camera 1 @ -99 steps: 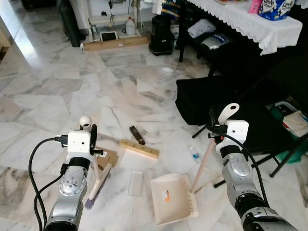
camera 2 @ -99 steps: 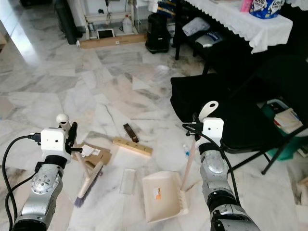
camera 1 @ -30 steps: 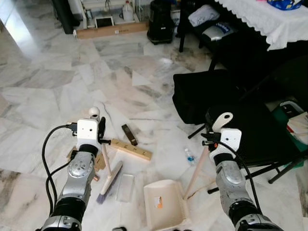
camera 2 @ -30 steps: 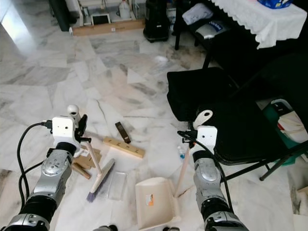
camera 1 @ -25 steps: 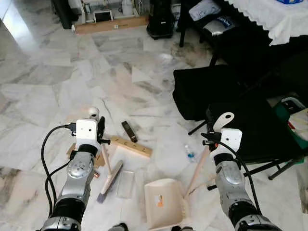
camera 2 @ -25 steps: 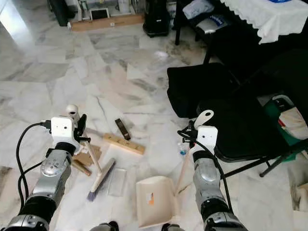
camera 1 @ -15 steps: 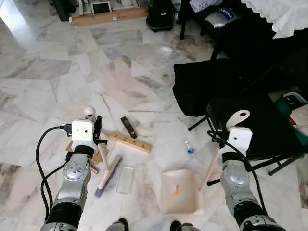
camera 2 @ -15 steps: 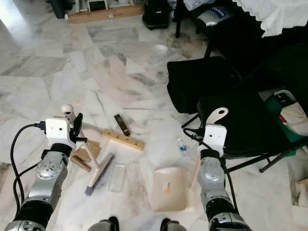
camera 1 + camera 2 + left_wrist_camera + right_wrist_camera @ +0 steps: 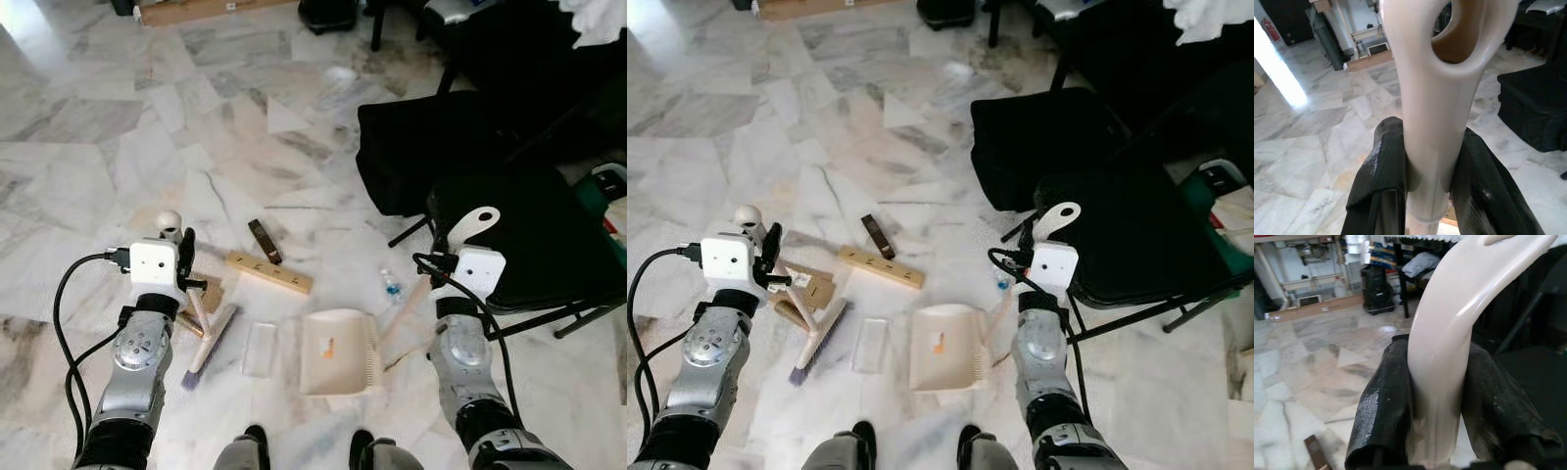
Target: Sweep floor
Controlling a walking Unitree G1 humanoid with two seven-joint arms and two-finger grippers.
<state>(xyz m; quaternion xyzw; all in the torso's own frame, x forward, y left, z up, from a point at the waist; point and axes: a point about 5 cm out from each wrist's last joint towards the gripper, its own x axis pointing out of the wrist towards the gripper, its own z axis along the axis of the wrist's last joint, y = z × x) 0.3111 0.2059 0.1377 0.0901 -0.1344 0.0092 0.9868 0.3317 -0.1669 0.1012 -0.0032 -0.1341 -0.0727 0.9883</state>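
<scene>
The left gripper [image 9: 1427, 191] pinches the cream handle of the brush [image 9: 209, 336], its jaws pressed against the handle on both sides. The right gripper [image 9: 1435, 416] grips the long handle of the dustpan [image 9: 338, 351] the same way — black fingers [image 9: 1382, 401] flat against the cream shaft.

Key relation: the brush head rests on the marble floor [image 9: 118, 147] on the robot's left, the dustpan tray lies on the floor further to the robot's right, and a clear plastic piece [image 9: 260, 349] lies flat between them. It sits just beside the tray and near the brush head. The brush head's long axis runs roughly toward and away from the robot, so a stroke across it to the right would push the piece toward the pan. Which edge of the tray is the open lip cannot be told with certainty.

Other debris lies beyond the brush:
- a wooden strip [image 9: 269, 272] with holes, lying at an angle;
- a small dark block [image 9: 263, 241] just past it;
- brown cardboard scraps [image 9: 203, 292] touching the brush handle's base;
- a small bottle [image 9: 392, 287] near the dustpan handle.

The dustpan tray appears empty apart from its orange label — nothing collected yet. The left arm is nearer all the scattered wood pieces. A black bag [image 9: 421, 147] and a folding chair [image 9: 529, 245] stand to the robot's right, close to the dustpan arm.
</scene>
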